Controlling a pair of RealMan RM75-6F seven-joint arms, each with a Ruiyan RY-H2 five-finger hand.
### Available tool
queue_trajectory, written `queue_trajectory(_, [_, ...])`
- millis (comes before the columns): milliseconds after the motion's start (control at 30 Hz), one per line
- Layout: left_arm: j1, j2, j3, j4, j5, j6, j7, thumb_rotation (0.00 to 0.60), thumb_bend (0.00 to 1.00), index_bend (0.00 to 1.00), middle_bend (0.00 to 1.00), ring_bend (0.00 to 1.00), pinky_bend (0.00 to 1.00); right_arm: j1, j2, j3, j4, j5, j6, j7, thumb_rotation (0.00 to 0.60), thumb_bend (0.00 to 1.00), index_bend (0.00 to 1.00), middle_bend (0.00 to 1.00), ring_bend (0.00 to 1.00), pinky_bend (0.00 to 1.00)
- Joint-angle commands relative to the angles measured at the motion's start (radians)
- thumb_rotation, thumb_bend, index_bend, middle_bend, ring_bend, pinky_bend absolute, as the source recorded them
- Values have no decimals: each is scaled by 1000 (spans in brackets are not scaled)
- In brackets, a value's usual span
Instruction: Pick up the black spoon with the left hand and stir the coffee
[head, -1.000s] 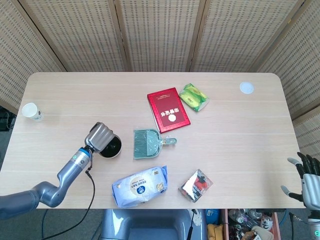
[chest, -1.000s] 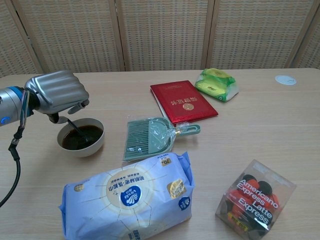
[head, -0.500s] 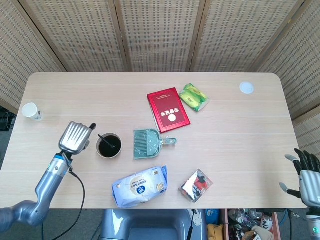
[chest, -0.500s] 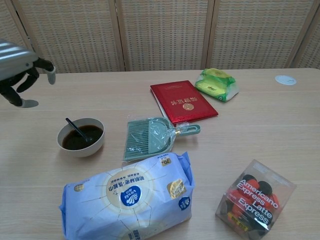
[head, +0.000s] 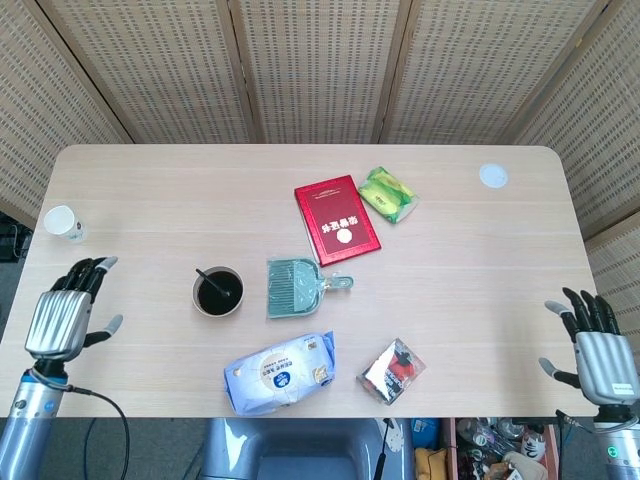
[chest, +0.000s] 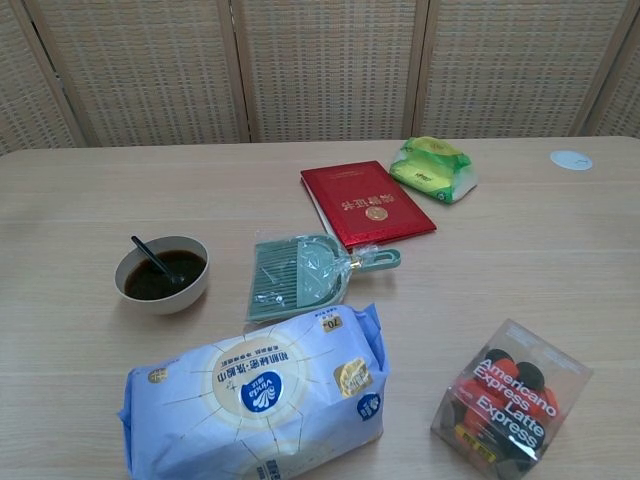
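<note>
A white bowl (head: 218, 292) (chest: 161, 275) of dark coffee sits left of centre on the table. The black spoon (head: 210, 280) (chest: 152, 255) leans in it, its handle pointing up and to the left, with nothing holding it. My left hand (head: 67, 312) hovers over the table's left front edge, well apart from the bowl, fingers spread and empty. My right hand (head: 598, 346) hangs off the table's right front corner, fingers apart and empty. Neither hand shows in the chest view.
A green dustpan (head: 293, 286) lies just right of the bowl. A blue wipes pack (head: 280, 371) and a coffee box (head: 393, 369) sit near the front edge. A red book (head: 337, 219), a green packet (head: 388, 194), a paper cup (head: 63, 222) and a white lid (head: 493, 176) lie further back.
My left hand let go of the spoon, left it in the bowl, and drew back left toward the front edge with its fingers opening. The right hand rose slightly.
</note>
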Motion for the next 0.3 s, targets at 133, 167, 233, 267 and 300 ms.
queue_trajectory(133, [105,-12,61,37,92,84,-79,600,258,54,0,0,0,5,-2,-5,-26,-15,11,-29,600,124,247,127,0,39])
queue_trajectory(167, [113,-17,60,41,101,94,-81,600,258,54,0,0,0,4,-3,-5,-28,-15,12,-31,600,124,247,125,0,39])
queue_trajectory(233, [124,-28,55,51,120,108,-90,600,257,54,0,0,0,3,-4,-5,-29,-15,17,-33,600,125,247,124,0,39])
queue_trajectory(267, [127,-33,52,55,128,112,-94,600,257,54,0,0,0,2,-4,-5,-29,-15,20,-35,600,125,247,124,0,39])
queue_trajectory(300, [130,-37,48,62,136,115,-97,600,257,54,0,0,0,1,-5,-5,-29,-15,25,-37,600,124,247,124,0,39])
